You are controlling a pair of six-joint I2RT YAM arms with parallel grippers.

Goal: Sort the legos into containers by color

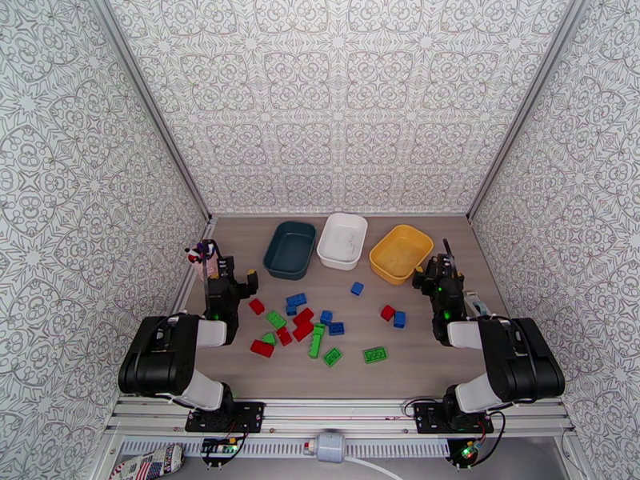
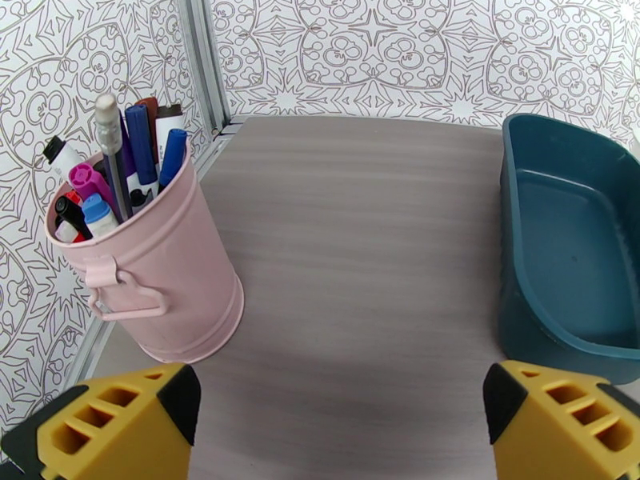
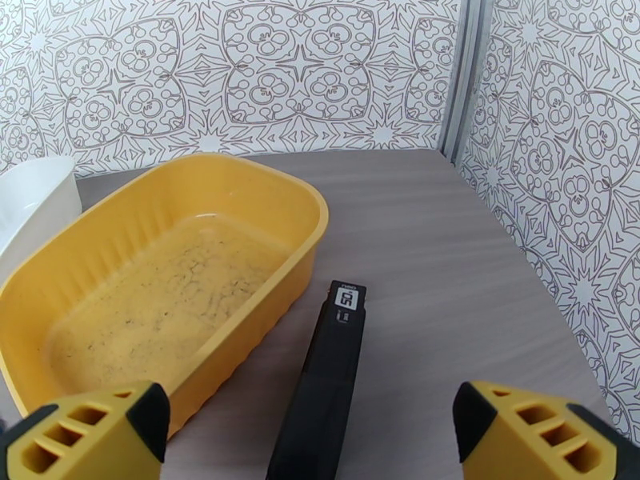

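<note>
The legos (image 1: 308,322), red, green and blue, lie scattered on the tabletop (image 1: 436,370) between the two arms, on the near side of the three trays. Toward the back wall the dark teal tray (image 1: 290,250), the white tray (image 1: 342,240) and the yellow tray (image 1: 400,253) stand in a row. The left tool (image 2: 340,410) is opened wide and holds nothing; it hangs between a pink cup of pens (image 2: 152,266) and the dark teal tray. The right tool (image 3: 316,430) is also wide, above a black bar (image 3: 324,378) that lies just beside the yellow tray.
</note>
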